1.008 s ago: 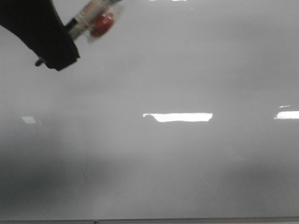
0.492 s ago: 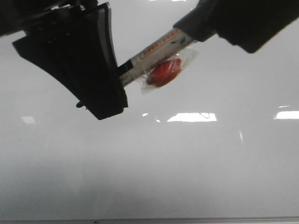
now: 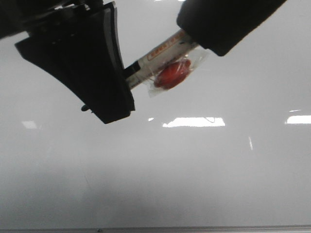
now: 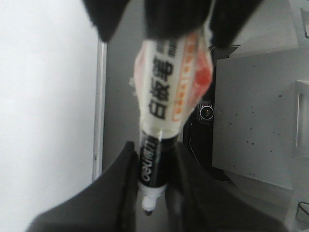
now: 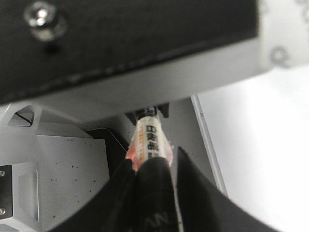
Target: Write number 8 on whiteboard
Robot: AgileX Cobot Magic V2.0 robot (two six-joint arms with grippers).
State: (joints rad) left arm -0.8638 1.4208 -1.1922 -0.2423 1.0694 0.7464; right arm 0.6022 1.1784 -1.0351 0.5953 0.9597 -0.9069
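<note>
Two-arm handoff above whiteboard. Marker spans upper centre of front view, held at both ends w/ tip well off the board. Left gripper, upper left, jaws narrow on black end near the tip. Right gripper, upper right, jaws clamped on the other end. Probably uncapping or regripping for writing. No number 8 visible on board yet.

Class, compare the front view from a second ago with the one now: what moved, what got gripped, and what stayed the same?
The left pincer came down and toward the middle with the marker. The right pincer, absent before, entered from the upper right and closed on the marker's other end, so both now grip it. In the last half second it slid slightly left. The whiteboard stays blank, with no 8 on it.
</note>
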